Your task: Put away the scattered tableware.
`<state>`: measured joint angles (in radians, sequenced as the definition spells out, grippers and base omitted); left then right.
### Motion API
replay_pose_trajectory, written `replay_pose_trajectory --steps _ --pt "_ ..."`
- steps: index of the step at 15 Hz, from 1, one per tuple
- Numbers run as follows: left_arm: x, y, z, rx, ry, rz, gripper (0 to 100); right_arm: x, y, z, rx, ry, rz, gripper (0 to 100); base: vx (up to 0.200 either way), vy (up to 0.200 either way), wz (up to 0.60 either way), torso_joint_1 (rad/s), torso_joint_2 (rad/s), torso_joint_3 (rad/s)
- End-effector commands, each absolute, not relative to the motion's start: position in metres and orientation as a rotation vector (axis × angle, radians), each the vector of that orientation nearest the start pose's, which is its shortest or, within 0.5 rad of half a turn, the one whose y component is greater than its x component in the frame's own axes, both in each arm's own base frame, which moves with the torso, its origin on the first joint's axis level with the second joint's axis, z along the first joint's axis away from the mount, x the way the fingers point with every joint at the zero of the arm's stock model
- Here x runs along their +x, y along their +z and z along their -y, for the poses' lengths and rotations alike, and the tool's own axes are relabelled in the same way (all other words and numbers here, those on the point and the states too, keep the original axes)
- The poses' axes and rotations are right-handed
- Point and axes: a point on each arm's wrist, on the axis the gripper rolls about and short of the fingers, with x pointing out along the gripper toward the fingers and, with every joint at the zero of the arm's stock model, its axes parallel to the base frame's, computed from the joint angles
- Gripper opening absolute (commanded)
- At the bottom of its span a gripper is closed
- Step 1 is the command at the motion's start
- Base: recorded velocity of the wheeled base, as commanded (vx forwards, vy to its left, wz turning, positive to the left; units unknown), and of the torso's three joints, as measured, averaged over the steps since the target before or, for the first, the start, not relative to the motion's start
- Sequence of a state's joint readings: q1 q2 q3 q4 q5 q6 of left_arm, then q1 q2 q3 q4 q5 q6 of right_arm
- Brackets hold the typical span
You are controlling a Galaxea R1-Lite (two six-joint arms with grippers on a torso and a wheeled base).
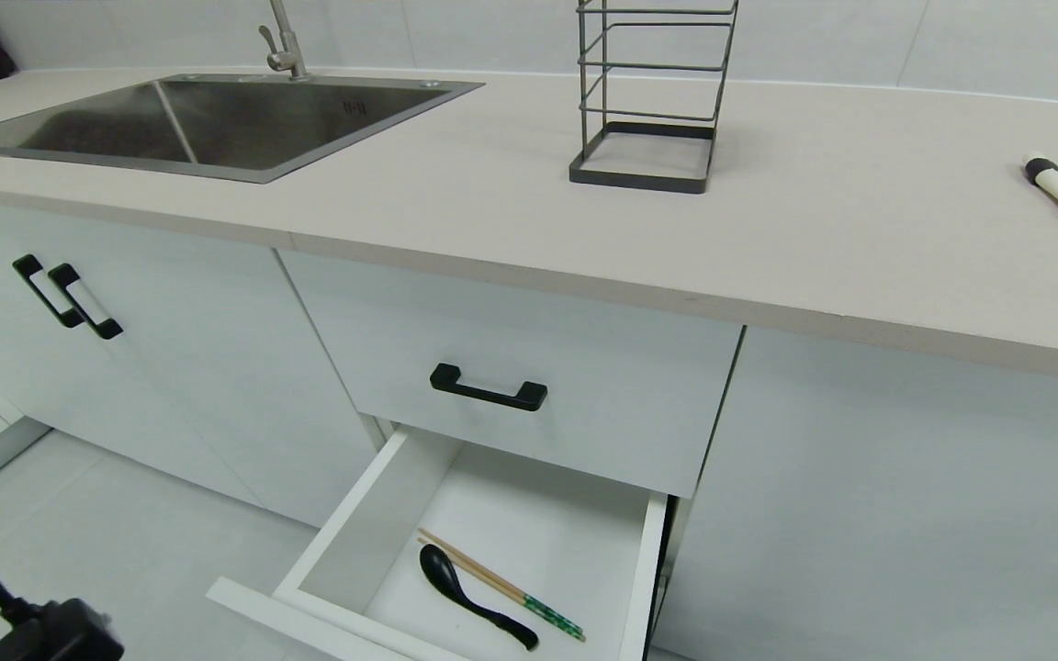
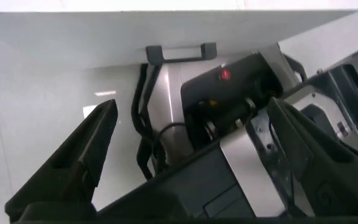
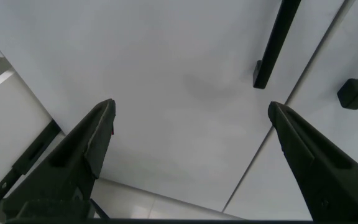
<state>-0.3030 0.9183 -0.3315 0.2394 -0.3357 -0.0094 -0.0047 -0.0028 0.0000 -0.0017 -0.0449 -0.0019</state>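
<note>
Black spoon [image 1: 474, 599], one, beside two chopsticks [image 1: 500, 584] in open drawer [image 1: 644, 569]; one wire rack [image 1: 639, 181] on counter [image 1: 860, 229]; left gripper [image 2: 190, 109], right gripper [image 3: 190, 107] both spread, empty.

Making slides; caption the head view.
Open drawer holds a black spoon and chopsticks; wire rack stands on the counter.
</note>
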Motion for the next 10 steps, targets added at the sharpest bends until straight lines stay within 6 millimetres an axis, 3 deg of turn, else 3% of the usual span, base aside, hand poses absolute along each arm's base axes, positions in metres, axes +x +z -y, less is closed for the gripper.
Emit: replay_pose_trajectory --steps 1,3,10 --pt "0.095 0.119 0.042 0.026 -0.637 -0.944 100 -0.023 0.076 0.001 -0.002 -0.049 0.001 100 0.0 0.0 0.0 0.0 0.0 0.0" --pt "0.115 0.108 0.049 0.106 -0.607 -0.963 100 -0.023 0.076 0.001 -0.006 -0.046 0.001 100 0.0 0.0 0.0 0.0 0.0 0.0" --pt "0.132 0.101 0.055 0.138 -0.509 -0.981 100 -0.023 0.076 0.001 -0.008 -0.044 0.001 100 0.0 0.0 0.0 0.0 0.0 0.0"
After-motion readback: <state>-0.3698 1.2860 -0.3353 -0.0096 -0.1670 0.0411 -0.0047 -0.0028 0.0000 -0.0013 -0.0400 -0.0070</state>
